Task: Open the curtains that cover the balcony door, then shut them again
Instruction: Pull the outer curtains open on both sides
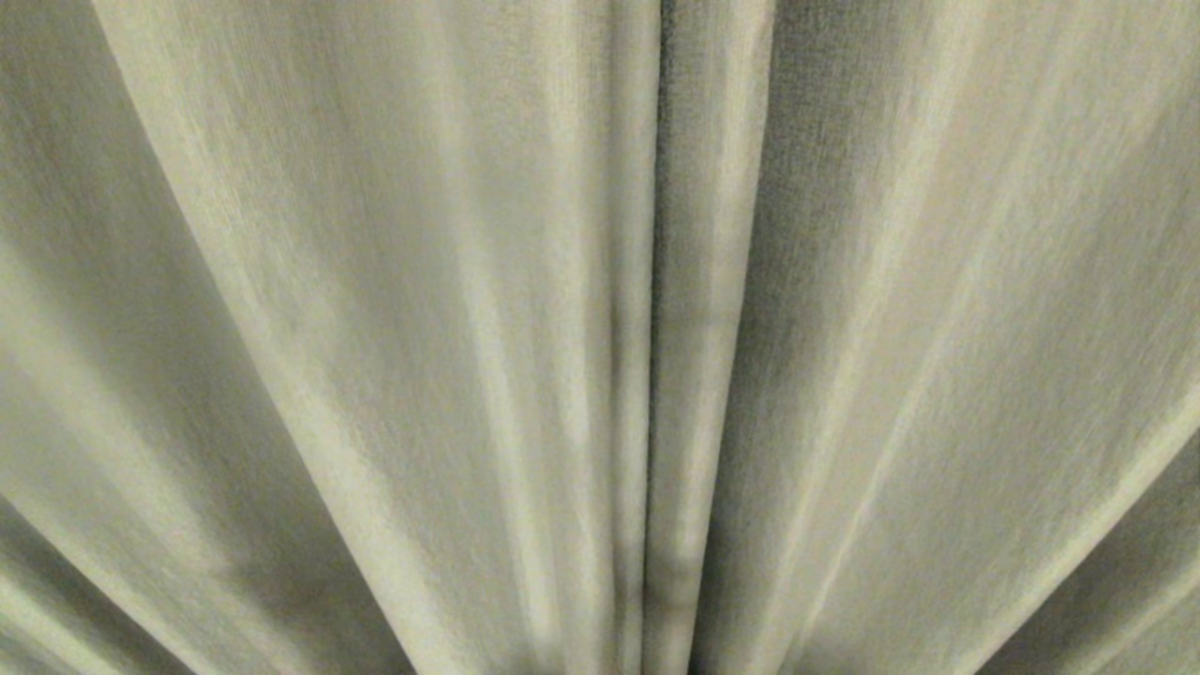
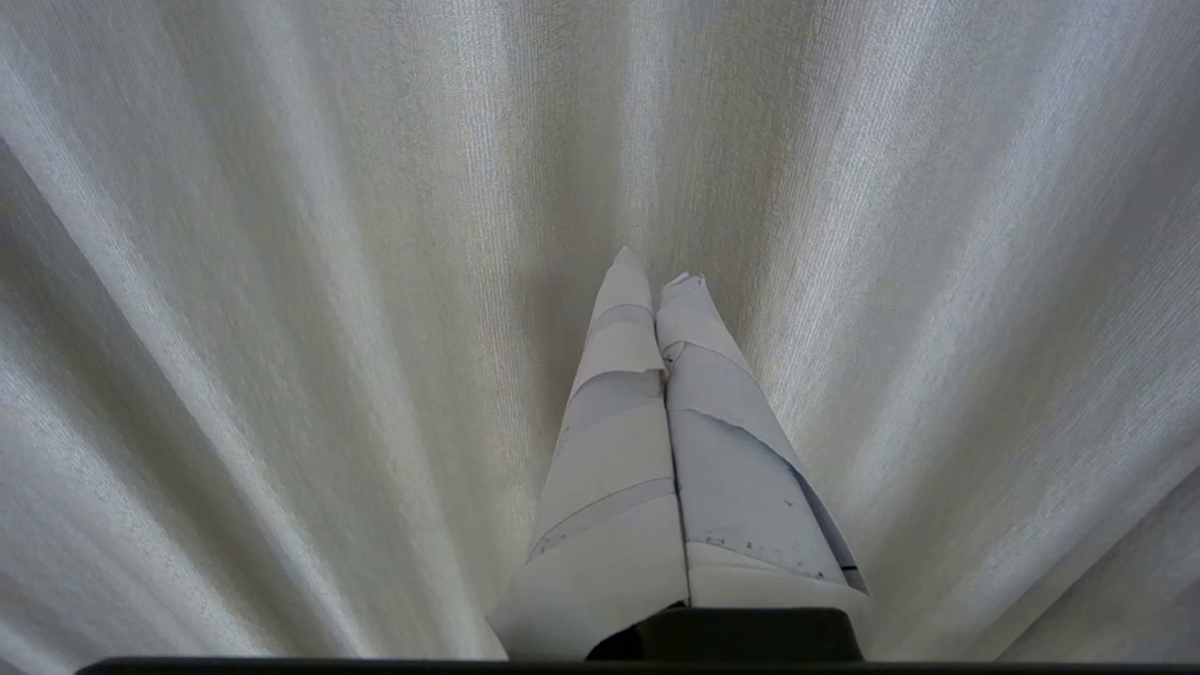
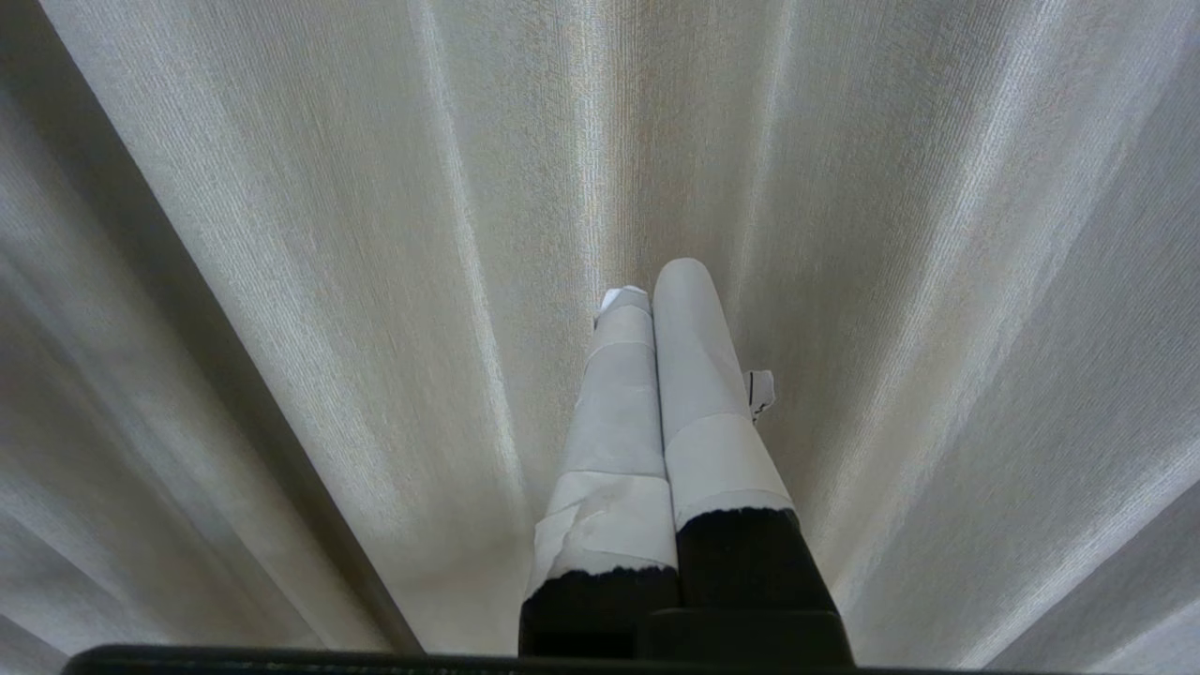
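Vertically pleated, the curtains (image 1: 394, 309) hang drawn together, facing the pinched-together left gripper (image 2: 656, 267) and right gripper (image 3: 656, 281).

My head cam sits right up against the curtains (image 1: 375, 328), so pleats fill the whole shot. Both wrist cams look out along their closed fingers, left gripper (image 2: 656, 267) and right gripper (image 3: 656, 281), facing that same fabric, also close.

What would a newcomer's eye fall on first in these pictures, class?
Pleated cream curtains fill every view, two panels meeting at a dark seam down the middle of the head view. In each wrist view a tape-wrapped pincer, left pincer and right pincer, points at the cloth, shut and holding nothing.
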Robot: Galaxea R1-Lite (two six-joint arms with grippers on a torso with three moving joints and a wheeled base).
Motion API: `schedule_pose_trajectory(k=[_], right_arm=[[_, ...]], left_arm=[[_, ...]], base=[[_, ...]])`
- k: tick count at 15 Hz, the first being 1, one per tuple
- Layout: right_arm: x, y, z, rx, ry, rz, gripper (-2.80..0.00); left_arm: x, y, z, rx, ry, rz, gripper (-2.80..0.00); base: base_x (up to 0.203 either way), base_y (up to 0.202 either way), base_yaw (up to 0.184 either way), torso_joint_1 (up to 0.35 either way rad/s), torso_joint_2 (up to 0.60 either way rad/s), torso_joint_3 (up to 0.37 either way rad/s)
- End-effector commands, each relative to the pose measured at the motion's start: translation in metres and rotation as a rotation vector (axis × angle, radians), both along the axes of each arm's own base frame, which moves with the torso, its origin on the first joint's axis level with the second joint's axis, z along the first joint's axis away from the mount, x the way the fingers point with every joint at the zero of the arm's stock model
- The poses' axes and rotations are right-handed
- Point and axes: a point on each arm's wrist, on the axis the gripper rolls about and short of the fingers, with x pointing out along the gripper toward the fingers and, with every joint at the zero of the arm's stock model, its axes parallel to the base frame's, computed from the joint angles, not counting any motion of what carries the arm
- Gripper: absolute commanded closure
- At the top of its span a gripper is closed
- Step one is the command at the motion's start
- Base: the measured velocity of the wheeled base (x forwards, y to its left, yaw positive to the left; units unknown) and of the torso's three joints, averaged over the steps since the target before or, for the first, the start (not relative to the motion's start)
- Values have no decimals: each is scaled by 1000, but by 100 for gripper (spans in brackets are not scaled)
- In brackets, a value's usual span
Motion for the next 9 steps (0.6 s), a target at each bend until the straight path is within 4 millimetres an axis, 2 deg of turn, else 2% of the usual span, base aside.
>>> schedule_pose_trajectory(k=[1,9], right_arm=[[0,0,0,0,-1,0,0],[0,0,0,0,0,0,0]], left_arm=[[0,0,0,0,-1,1,0],[0,0,0,0,-1,1,0]], base=[[0,0,0,0,0,0],[0,0,0,0,0,0]])
